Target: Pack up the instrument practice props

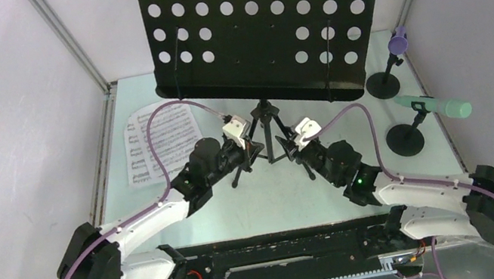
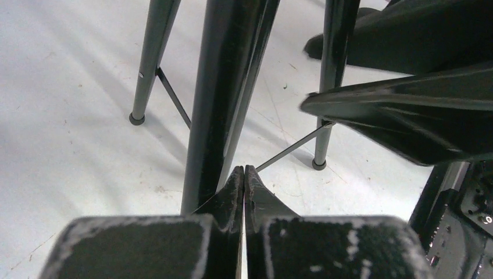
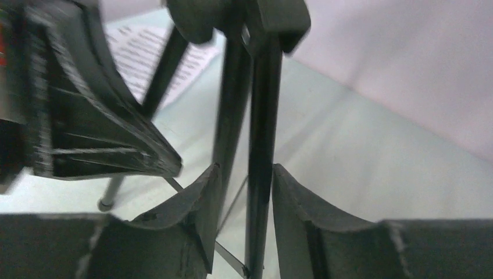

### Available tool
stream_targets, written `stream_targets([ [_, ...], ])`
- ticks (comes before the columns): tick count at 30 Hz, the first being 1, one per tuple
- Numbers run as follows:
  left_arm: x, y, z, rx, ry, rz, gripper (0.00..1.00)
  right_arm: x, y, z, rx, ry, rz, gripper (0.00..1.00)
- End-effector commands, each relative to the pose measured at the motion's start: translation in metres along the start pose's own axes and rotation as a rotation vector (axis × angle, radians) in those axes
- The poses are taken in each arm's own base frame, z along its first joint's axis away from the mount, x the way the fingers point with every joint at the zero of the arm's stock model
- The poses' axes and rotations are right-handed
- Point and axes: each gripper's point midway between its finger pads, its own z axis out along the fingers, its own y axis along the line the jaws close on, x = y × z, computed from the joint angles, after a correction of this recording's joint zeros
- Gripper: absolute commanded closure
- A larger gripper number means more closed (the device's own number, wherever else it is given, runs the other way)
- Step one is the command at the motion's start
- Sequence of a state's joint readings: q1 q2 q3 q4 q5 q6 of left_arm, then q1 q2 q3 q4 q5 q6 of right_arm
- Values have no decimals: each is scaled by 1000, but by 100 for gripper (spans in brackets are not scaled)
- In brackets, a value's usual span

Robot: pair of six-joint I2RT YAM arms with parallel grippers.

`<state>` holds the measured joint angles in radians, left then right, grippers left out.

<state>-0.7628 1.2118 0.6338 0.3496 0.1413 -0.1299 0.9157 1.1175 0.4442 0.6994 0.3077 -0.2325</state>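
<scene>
so, top view first: the black music rack (image 1: 269, 129) stands upright around the middle of the table (image 1: 269, 197), long axis vertical, with its perforated plate (image 1: 269, 20) facing the near edge. the left gripper (image 1: 253, 150) and right gripper (image 1: 290, 149) sit well above the table at its tripod legs, one on each side. the sheet-music pages (image 1: 160, 143) lie flat toward the left edge. by the far right corner the purple microphone (image 1: 398, 44) points up in one of the two mic holders (image 1: 382, 85), and the mint-green microphone (image 1: 437, 106) lies across the other, head toward the right edge.

left wrist: the fingers (image 2: 235, 192) are pressed together on nothing, just beside the centre pole.

right wrist: the fingers (image 3: 203, 197) are parted, straddling a leg without clamping it.
</scene>
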Motion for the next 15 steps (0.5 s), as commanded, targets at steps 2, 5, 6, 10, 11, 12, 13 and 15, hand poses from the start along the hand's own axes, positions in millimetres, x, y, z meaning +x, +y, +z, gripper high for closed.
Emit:
stream_targets([
  [2, -12, 18, 0, -74, -47, 33, 100, -68, 8, -9, -72, -178, 51, 47],
  [5, -9, 16, 1, -61, -39, 37, 100, -66, 9, -12, -87, -145, 33, 39],
  [6, -8, 15, 1, -57, -36, 38, 100, -64, 8, -12, -87, -136, 29, 38],
  [10, -5, 12, 3, -38, -29, 37, 100, -52, 2, -6, -78, -85, 24, 38],
  [11, -6, 11, 3, -32, -30, 38, 100, -48, -1, -4, -75, -72, 25, 38],
  [12, -5, 10, 3, -27, -28, 38, 100, -46, -3, -1, -74, -66, 29, 38],
  [13, -5, 10, 3, -25, -27, 39, 100, -44, -6, 1, -70, -58, 36, 39],
  [15, -5, 8, 3, -13, -27, 42, 100, -37, -10, 4, -75, -25, 51, 40],
])
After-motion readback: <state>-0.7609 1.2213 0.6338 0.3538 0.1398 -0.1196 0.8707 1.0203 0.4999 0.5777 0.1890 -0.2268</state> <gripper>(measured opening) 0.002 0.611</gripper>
